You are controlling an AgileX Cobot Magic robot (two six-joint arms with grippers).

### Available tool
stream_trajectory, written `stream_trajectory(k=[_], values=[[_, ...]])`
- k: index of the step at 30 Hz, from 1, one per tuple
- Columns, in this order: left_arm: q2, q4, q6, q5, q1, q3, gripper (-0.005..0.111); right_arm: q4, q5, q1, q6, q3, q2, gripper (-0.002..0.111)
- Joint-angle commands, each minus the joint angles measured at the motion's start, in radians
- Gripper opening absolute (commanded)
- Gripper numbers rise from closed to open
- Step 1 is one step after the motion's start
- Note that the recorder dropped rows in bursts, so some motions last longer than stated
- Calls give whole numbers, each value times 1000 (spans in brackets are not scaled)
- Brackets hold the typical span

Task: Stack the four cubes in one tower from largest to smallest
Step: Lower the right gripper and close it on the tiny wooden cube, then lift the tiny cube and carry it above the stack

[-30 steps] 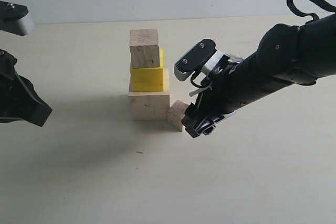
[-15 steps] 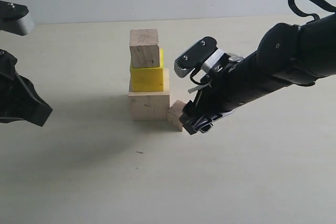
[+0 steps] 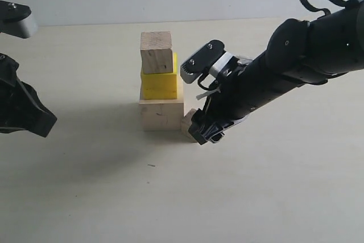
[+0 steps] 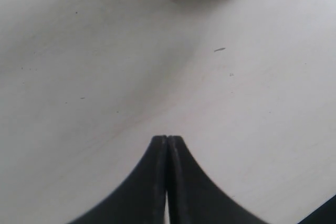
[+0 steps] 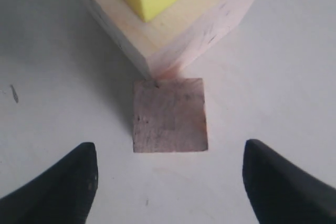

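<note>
**Three cubes up, the smallest one waiting on the desk**

Here's the tower [image 3: 161,92] as it stands: the large pale cube [image 3: 162,115] sits on the desk [image 3: 256,197] as the base. The yellow cube [image 3: 159,85] rests on top of it, and the mid-sized wooden cube [image 3: 156,52] crowns the yellow one. That's three levels with the largest at the bottom, so the order looks right to me. The upper two aren't dead centre on the pale cube, but nothing leans.

What's left is the smallest cube [image 5: 169,115]. It lies flat on the desk right at a bottom corner of the large pale cube, touching it or as good as; I can't tell which. The right gripper [image 5: 170,179] is down low over it. Its fingers [image 5: 73,182] are spread wide apart, one on either side of the little block, each with a gap to the wood. Nothing is held yet.

The left gripper [image 4: 167,148] hangs well away from the large pale cube, on the opposite side. Its tips are pressed together with nothing between them, and it is taking no part.

So I'd call it three quarters done. The last job, as I read it, is to close on that small cube, lift it clear of the pale cube's corner and set it on the very top. That snug spot against the base is the tricky bit, because a bump there could shake the whole stack.
</note>
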Motion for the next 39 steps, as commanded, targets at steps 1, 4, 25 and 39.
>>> stream_trajectory(k=[1,4,25,39], values=[[-2,-6,5,-13,1,4,0,-8,-11,-3,-4,-6,19,73],[-2,-6,8,-16,1,4,0,-1,-28,-3,-4,-6,20,73],[-2,-6,8,-24,1,4,0,38,-64,-3,-4,-6,60,73],[-2,-6,10,-22,1,4,0,42,-77,-3,0,-6,66,23]])
